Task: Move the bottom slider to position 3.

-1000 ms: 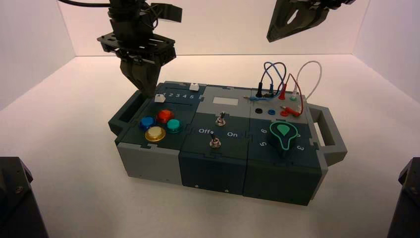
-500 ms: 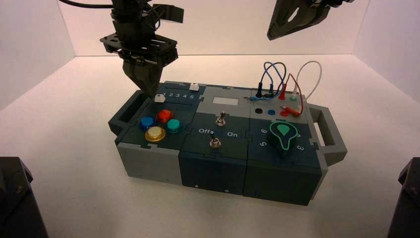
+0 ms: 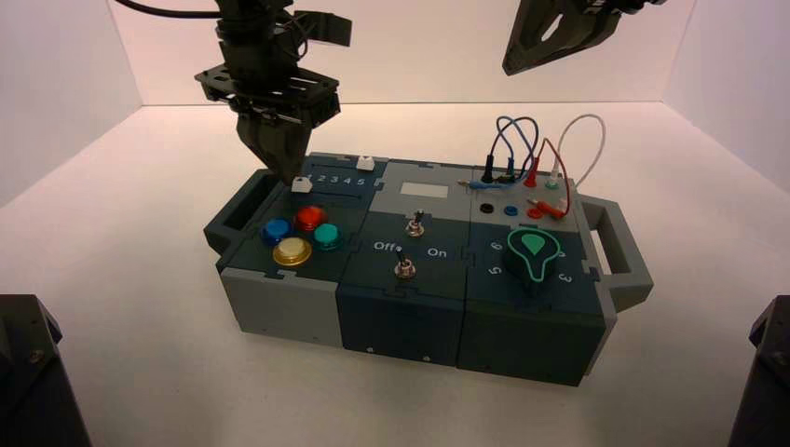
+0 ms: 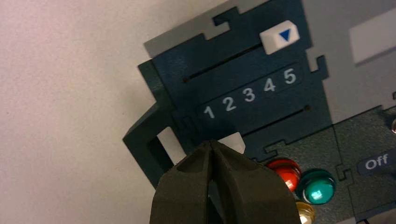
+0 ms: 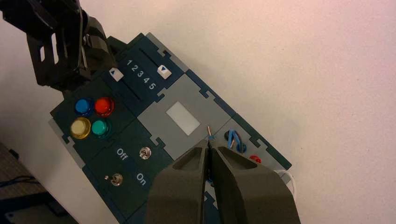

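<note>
Left gripper (image 4: 212, 145) clenched empty, tips beside bottom slider (image 4: 232, 141) at 1 | right gripper (image 5: 208, 151) clenched, idle aloft | push gently along slot, halt at 3 (image 4: 249, 94)

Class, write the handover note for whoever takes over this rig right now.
Left gripper: jaws shut, tip beside the bottom slider, which sits near digit 1.
Right gripper: jaws shut, raised above the box's wire end, idle.
The other white slider sits near digit 5.
Done: left arm brought to the slider.
Left: push the bottom slider along its slot to position 3.
</note>
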